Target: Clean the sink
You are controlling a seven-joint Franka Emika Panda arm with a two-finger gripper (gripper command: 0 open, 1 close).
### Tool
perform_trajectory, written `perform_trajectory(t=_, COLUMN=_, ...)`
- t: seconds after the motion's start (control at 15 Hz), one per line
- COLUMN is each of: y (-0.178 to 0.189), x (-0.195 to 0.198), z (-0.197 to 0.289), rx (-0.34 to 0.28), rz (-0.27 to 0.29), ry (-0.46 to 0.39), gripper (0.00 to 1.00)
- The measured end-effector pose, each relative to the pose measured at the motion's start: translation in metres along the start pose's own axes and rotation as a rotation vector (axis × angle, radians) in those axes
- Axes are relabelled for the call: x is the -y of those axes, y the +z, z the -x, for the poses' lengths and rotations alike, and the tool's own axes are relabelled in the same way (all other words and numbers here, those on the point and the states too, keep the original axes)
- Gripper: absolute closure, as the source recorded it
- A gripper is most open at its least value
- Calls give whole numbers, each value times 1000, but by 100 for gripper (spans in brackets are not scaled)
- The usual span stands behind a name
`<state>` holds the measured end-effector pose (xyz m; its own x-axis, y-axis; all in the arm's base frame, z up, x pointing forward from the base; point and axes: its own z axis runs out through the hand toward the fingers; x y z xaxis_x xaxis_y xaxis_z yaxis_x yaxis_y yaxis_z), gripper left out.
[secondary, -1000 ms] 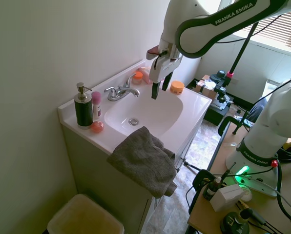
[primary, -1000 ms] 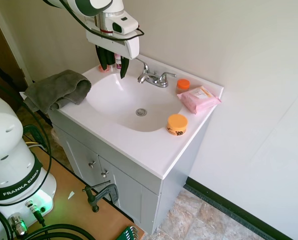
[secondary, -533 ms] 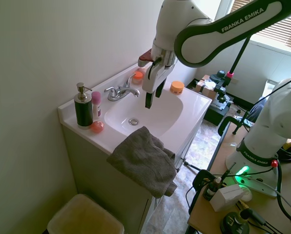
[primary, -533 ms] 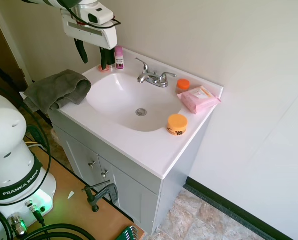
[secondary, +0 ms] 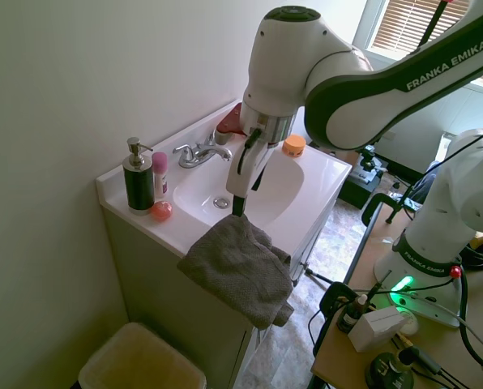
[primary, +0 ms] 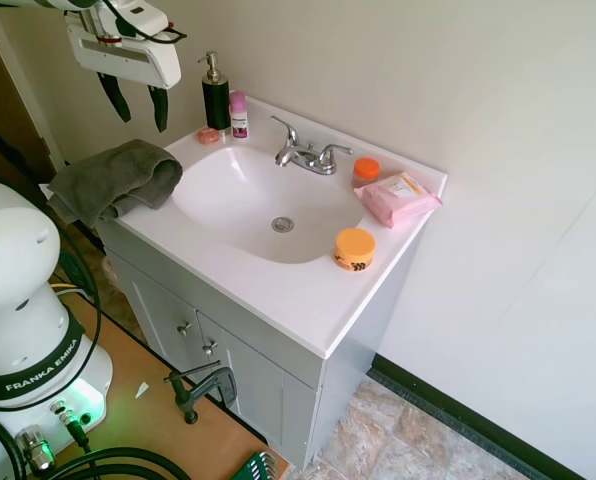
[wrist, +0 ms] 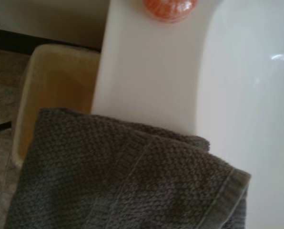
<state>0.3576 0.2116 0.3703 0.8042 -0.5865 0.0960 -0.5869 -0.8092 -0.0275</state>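
Note:
The sink (primary: 240,205) is a glossy white oval basin with a round metal drain (primary: 283,225) and a chrome two-handle faucet (primary: 306,155); the same sink (secondary: 262,190) shows in the second exterior view. A folded grey towel (primary: 113,180) drapes over the vanity's left corner, also seen as the towel (secondary: 240,267) and close up as the towel (wrist: 123,181). My gripper (primary: 136,103) hangs open in the air above the towel, empty, fingers pointing down. In the second exterior view the gripper (secondary: 243,194) sits just over the towel's top edge.
A black soap dispenser (primary: 215,95), a pink bottle (primary: 238,113) and a small orange item (primary: 208,135) stand at the back left. An orange-lidded jar (primary: 354,248), a smaller jar (primary: 366,171) and a pink wipes pack (primary: 398,197) sit at the right. A beige bin (secondary: 142,361) stands below.
The gripper has swung from above the basin near the faucet leftward to above the grey towel, staying open. Nothing on the vanity moved.

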Motion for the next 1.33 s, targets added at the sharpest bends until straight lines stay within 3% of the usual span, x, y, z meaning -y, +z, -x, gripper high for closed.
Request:
perform_trajectory(t=0.33, y=12, x=12, z=35, rx=-38, rz=16, ry=-25, gripper=0)
perform_trajectory(t=0.93, y=79, x=27, z=59, rx=-49, rz=78, ry=-44, gripper=0)
perform_trajectory(t=1.33, y=119, x=23, z=41, rx=-24, rz=118, ry=-23, gripper=0)
